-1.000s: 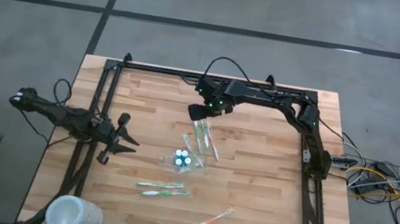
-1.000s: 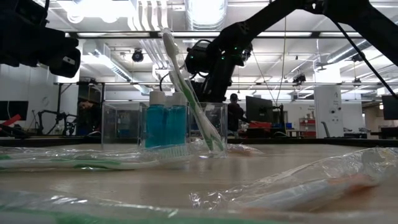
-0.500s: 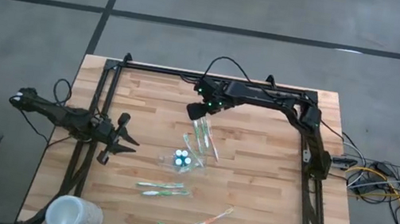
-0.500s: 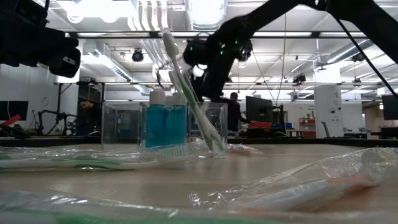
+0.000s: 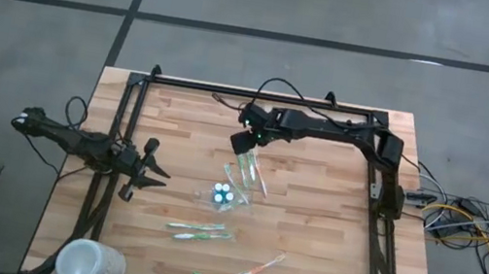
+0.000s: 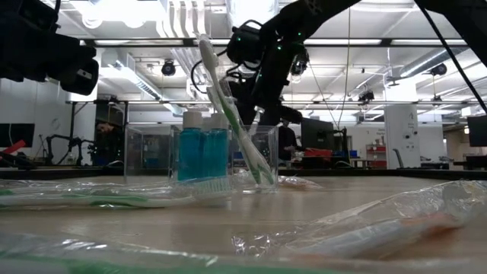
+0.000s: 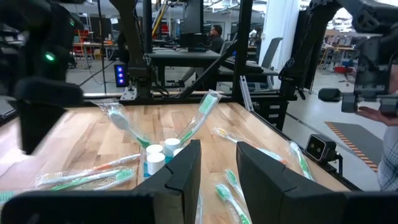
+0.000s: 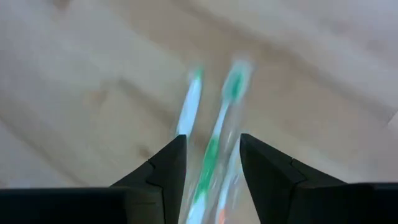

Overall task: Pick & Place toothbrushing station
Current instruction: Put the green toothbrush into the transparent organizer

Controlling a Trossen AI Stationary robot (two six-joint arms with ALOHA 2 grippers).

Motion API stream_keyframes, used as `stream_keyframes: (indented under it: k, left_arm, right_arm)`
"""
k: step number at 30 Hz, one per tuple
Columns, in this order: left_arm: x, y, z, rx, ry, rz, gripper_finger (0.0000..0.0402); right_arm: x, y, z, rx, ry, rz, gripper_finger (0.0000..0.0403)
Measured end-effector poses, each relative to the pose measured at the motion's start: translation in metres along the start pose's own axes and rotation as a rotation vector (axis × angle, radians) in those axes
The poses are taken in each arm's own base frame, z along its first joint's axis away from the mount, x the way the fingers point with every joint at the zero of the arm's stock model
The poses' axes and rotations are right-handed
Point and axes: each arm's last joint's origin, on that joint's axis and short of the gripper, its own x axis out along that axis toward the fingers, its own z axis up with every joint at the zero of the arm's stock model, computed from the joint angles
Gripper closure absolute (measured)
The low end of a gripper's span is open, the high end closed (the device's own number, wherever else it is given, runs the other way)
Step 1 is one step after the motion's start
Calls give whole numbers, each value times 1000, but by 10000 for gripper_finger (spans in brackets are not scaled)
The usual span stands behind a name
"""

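right pincer (image 5: 245,144) hovers part-open, empty, above the brushes (image 5: 247,170) lying behind the holder (image 5: 233,194); left pincer (image 5: 152,174) waits well apart.

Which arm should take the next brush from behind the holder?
Right. Its gripper hangs part-open over the brushes lying behind the holder; the left gripper waits at the table's left edge.

Wooden table (image 5: 309,226) with wrapped toothbrushes (image 5: 200,232)
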Motion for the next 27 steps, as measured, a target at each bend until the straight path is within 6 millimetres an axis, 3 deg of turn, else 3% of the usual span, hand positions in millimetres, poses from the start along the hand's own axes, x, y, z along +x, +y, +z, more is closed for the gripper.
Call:
stream_keyframes:
  k: [8, 13, 21, 27]
  left_arm:
    - [0, 0, 0, 0, 0, 0, 293]
    - [0, 0, 0, 0, 0, 0, 293]
    - [0, 0, 0, 0, 1, 0, 293]
    - [0, 0, 0, 0, 1, 0, 293]
  right_arm:
    - [4, 10, -20, -16, 53, 10, 241]
    - [5, 11, -22, -26, 22, -13, 245]
    - [7, 8, -36, 35, 145, -36, 241]
    - [8, 13, -48, 8, 268, 58, 243]
